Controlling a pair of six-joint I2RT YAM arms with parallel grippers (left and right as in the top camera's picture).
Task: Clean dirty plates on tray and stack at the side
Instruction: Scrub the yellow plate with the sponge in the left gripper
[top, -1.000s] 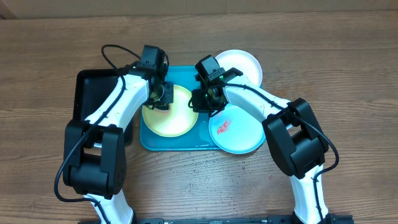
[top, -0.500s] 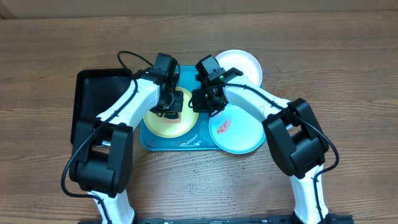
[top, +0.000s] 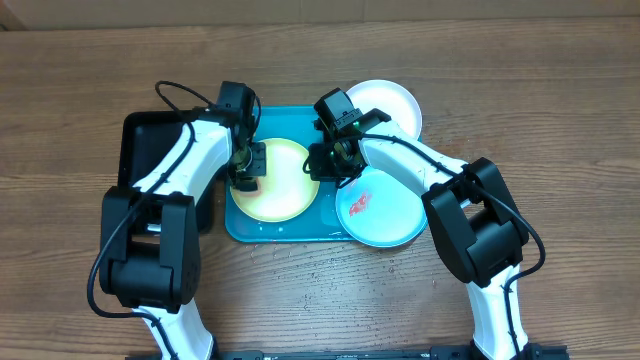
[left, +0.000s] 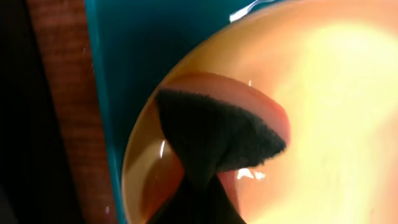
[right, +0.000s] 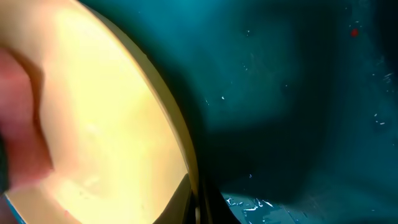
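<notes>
The pale yellow plate (top: 285, 185) lies in the left half of the turquoise tray (top: 238, 230). My left gripper (top: 246, 168) is shut on a pink sponge with a dark scouring side, which it presses on the plate's left part (left: 323, 93). My right gripper (top: 335, 162) is shut on the yellow plate's right rim (right: 186, 155), its fingers (right: 196, 202) on either side of the edge. The pale blue plate (top: 390, 215), with a red smear (top: 360, 203), lies at the tray's right end. The white plate (top: 390, 105) sits partly over the tray's back right corner.
A black tray (top: 150, 160) stands on the table against the turquoise tray's left side, under my left arm. Water drops lie on the tray floor (right: 280, 93) and on the wooden table (top: 330, 270) in front of it.
My left gripper swept the sponge right to the middle of the yellow plate, then back to its left edge. My right gripper and the plates have not moved.
</notes>
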